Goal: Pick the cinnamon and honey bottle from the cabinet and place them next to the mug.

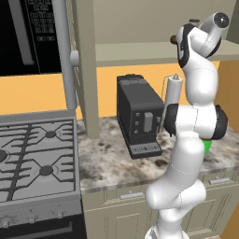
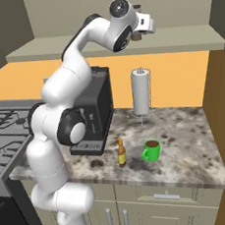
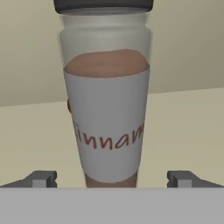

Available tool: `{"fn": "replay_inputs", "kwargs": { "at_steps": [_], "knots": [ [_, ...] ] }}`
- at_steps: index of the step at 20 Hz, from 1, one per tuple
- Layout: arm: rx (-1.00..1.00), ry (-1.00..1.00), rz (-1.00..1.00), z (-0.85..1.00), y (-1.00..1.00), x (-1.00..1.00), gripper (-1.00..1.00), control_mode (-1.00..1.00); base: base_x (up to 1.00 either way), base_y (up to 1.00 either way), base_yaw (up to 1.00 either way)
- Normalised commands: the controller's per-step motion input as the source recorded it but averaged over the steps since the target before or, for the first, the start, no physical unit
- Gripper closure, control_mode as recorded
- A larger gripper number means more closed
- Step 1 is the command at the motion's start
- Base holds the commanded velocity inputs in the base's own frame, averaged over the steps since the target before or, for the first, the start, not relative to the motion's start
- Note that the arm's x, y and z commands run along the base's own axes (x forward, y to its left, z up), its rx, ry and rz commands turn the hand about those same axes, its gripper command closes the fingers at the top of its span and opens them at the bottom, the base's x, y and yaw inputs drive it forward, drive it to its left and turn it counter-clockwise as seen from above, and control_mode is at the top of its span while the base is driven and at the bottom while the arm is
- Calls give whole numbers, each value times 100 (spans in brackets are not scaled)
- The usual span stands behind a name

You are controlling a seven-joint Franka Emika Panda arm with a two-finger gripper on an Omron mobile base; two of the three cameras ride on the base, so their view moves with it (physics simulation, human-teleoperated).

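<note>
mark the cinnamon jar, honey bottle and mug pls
cinnamon jar (image 3: 107, 131), hand view, on its white label.
honey bottle (image 2: 122, 155), right base view, on its amber body, standing on the counter.
mug (image 2: 152, 151), right base view, on its green outer wall.

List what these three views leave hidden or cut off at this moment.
- cinnamon: hand view's top edge crops the lid; label text runs round the jar's sides.
- mug: left base view, mostly behind the arm.
- gripper: right base view, fingertips too small to make out.
</note>
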Motion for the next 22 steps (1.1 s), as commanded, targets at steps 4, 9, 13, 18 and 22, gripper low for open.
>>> {"fn": "replay_inputs", "kwargs": {
  "at_steps": [4, 9, 13, 18, 22],
  "knots": [
    [0, 0, 0, 0, -1, 11, -100, -100, 0, 0, 0],
    [0, 0, 0, 0, 0, 14, -100, -100, 0, 0, 0],
    [0, 0, 0, 0, 0, 17, -100, -100, 0, 0, 0],
    [0, 0, 0, 0, 0, 9, -100, -100, 0, 0, 0],
    [0, 0, 0, 0, 0, 0, 100, -100, 0, 0, 0]
  ]
}}
